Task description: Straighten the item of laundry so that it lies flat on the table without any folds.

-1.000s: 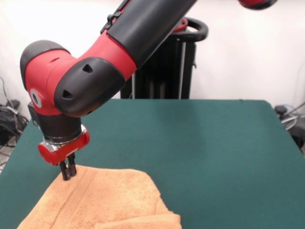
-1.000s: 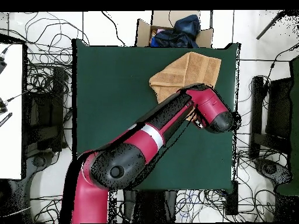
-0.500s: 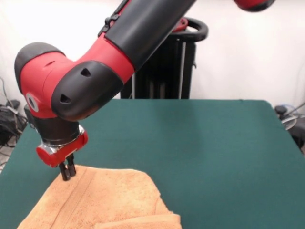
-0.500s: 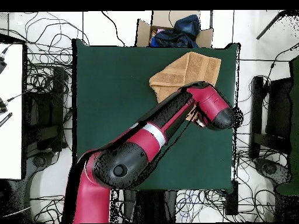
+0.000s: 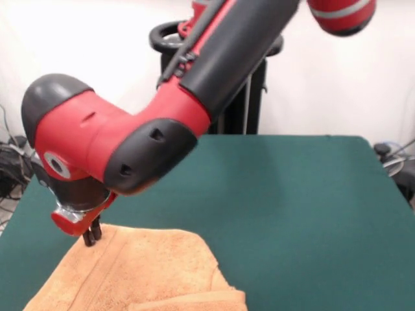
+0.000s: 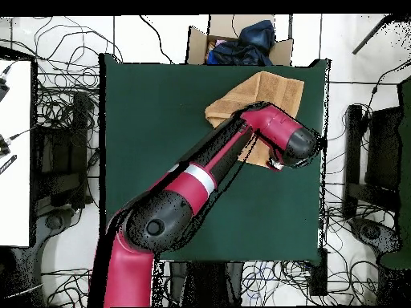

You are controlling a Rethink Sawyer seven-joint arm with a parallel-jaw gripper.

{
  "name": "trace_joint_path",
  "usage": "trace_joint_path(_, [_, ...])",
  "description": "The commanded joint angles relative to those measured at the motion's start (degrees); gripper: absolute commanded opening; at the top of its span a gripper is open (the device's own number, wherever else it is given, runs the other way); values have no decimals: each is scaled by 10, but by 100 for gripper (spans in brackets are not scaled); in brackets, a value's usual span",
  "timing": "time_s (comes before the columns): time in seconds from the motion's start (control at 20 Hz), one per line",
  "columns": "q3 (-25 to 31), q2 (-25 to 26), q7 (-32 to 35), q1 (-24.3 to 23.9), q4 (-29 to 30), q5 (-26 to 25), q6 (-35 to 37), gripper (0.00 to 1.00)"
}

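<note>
Peach-tan terry towel [image 5: 146, 272] bunched at the 7 o'clock corner of the green felt desk [image 5: 292, 214] in the front view, pinched by the end effector [image 5: 91, 237].

Clenched on the towel's far edge, fingers close together with tips pressed into the cloth, red and black arm [image 5: 214, 58] slanting down from 1 o'clock. Folded over at the near right, with a woven band running lengthwise. From overhead, towel [image 6: 265, 92] at the desk's 1 o'clock corner, partly under the arm; cardboard box [image 6: 241, 40] with dark cloth just beyond the edge at 12 o'clock. No label or readable writing discernible.
</note>
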Motion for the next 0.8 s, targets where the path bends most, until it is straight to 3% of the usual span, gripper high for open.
trace_joint_path(0.05, [47, 151, 222, -2, -82, 18, 26, 0])
trace_joint_path(0.8, [7, 188, 279, 5, -94, -27, -96, 0])
